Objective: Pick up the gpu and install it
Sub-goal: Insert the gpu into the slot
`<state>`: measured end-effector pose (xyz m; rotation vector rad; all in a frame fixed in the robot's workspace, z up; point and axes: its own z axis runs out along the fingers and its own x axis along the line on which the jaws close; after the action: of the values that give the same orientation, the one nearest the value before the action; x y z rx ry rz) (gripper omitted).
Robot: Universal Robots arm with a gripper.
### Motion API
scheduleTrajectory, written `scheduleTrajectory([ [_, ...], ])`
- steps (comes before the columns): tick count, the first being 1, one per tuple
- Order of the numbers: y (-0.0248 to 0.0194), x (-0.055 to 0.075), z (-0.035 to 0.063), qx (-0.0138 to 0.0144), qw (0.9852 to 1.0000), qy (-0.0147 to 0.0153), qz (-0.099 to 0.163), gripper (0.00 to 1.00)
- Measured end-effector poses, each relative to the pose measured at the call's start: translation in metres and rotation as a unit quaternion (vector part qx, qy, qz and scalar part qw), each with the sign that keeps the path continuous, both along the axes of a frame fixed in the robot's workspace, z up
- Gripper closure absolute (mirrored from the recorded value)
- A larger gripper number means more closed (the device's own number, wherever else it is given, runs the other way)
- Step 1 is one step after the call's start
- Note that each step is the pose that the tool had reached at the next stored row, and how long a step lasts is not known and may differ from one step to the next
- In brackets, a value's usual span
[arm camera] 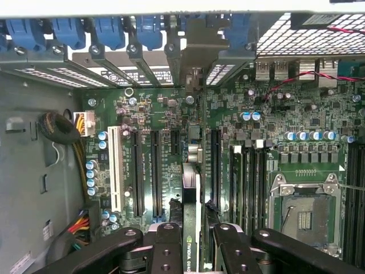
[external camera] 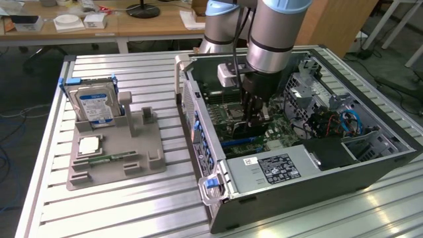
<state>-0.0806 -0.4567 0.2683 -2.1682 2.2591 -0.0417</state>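
While the grey robot arm [external camera: 268,44] reaches down into the open black computer case [external camera: 370,163], its black gripper [external camera: 254,121] stands low over the green motherboard [external camera: 284,130] in the exterior view. Under the fingers is a dark flat piece, the gpu [external camera: 244,133], close above a blue slot [external camera: 238,144]. Whether it touches the slot cannot be told from this side. The case lies on its side on a ribbed aluminium table [external camera: 132,69]. At the exterior view's left, well apart from the case, a grey plastic tray [external camera: 142,148] carries three things. These are a silver hard drive with a blue label [external camera: 96,104] standing upright, a square processor chip [external camera: 89,145] and a small green memory stick [external camera: 109,158].

In the wrist view, the gripper [arm camera: 194,231] is clamped on the gpu [arm camera: 191,191], a thin dark circuit card seen from its edge. The two black fingers [arm camera: 165,245] press it from both sides. The card stands upright over the motherboard, among the long black slots [arm camera: 154,171]. A white slot [arm camera: 117,171] lies further to one side, near a bundle of yellow and black cables [arm camera: 77,123]. On the other side sits a metal-framed processor socket [arm camera: 305,205]. Beyond the far end of the card, a row of blue clips [arm camera: 108,28] runs along the rear wall of the case.
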Motion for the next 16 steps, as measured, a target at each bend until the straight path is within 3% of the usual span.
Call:
scheduleTrajectory([
  [11,0.0000,-0.0003,-0.0019,0.0000,1.0000,0.0000,0.000,0.74],
  [16,0.0000,-0.0012,-0.0019,0.0001,1.0000,-0.0072,0.000,0.74],
])
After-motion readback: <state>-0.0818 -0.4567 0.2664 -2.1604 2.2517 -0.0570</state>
